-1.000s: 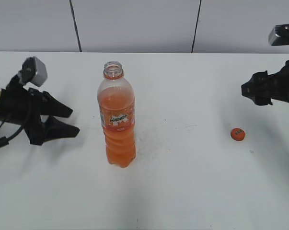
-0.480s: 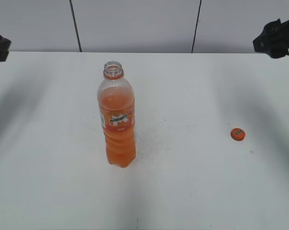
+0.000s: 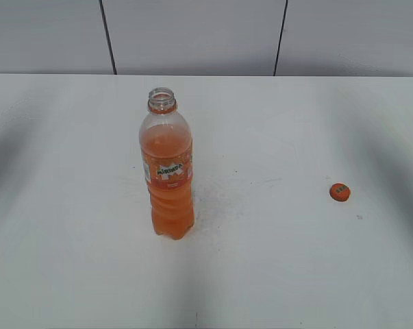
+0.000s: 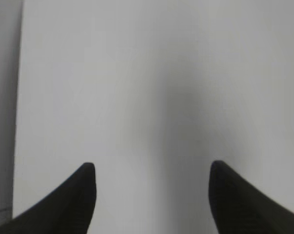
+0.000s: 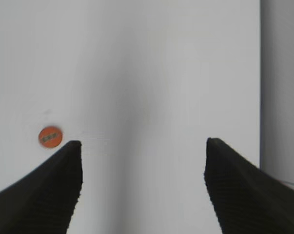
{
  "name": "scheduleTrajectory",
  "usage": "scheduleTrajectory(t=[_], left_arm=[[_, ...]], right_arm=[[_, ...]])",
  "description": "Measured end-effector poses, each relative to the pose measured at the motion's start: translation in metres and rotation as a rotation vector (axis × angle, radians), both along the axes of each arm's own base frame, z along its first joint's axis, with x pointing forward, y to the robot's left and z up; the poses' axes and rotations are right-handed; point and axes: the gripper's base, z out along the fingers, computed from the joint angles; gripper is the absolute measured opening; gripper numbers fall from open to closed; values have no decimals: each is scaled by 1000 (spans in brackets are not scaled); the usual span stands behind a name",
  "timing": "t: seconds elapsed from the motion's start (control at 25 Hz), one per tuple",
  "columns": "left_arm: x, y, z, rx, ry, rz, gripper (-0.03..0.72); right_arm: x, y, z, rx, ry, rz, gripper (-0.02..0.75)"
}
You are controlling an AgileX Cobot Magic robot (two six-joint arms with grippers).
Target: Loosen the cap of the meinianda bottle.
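Now left gripper jaws spread, holding nothing, over bare tabletop; right gripper jaws likewise apart, empty; cap at 9 o'clock of them, already off, lying flat; meinianda bottle upright, neck uncapped, well apart at cap's 9 o'clock; open room all round; tabletop edge near each gripper's outer side.

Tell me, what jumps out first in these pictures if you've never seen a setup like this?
A tall clear plastic bottle of orange drink stands upright left of centre on the white table, its neck open. Its small round orange cap lies flat on the table far to the right, apart from the bottle. Neither arm shows in the exterior view; the wrist views show the left gripper and right gripper open over bare table.
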Motion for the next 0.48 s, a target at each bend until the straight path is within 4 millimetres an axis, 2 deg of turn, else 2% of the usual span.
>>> scheduleTrajectory(t=[0.16,0.24,0.36,0.48], left_arm=[[-10,-9,22,-95,106,-31,447],[-24,-12,33,-125,143,-48,447],[-52,-15,42,-144,152,-58,447],[-91,-16,40,-153,129,-62,447]], right_arm=[[-9,7,-2,108,132,52,585],[-16,10,-3,140,192,63,585],[-36,9,-5,157,218,65,585],[-71,5,-17,174,195,60,585]])
